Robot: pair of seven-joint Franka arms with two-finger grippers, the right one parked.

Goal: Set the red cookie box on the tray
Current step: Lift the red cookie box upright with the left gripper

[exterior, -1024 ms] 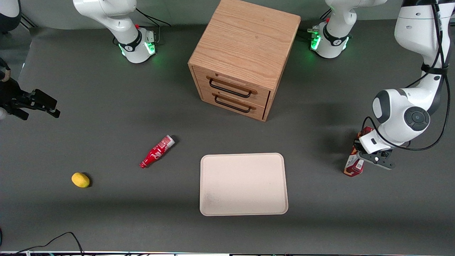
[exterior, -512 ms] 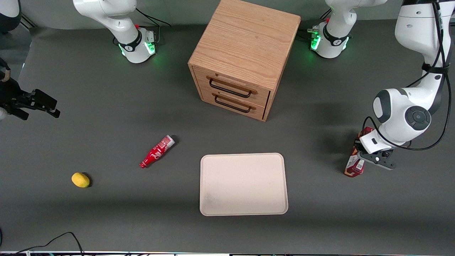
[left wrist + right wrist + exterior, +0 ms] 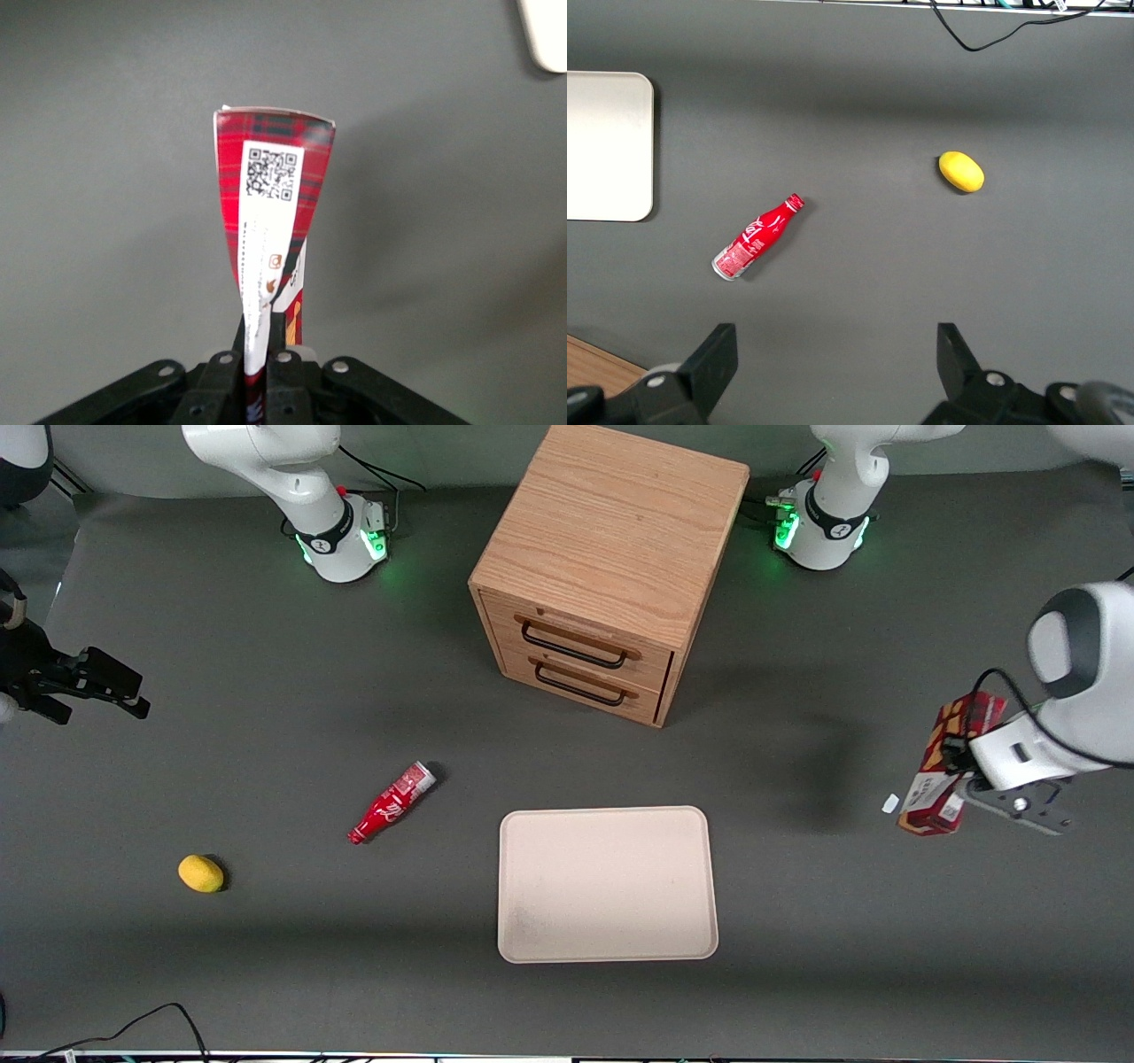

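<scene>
The red cookie box hangs above the table at the working arm's end, tilted, with its white-labelled end nearer the front camera. My left gripper is shut on the box near its middle. In the left wrist view the box sticks out from between the fingers of the gripper, its QR-code label facing the camera, and it looks squeezed thin where it is held. The cream-beige tray lies flat and bare on the table, well toward the middle from the box. A corner of the tray shows in the wrist view.
A wooden two-drawer cabinet stands farther from the front camera than the tray. A red bottle and a yellow fruit lie toward the parked arm's end. A small white scrap lies on the table beside the box.
The gripper has lifted the box off the table and carried it almost straight up. A white scrap now shows where the box lay.
</scene>
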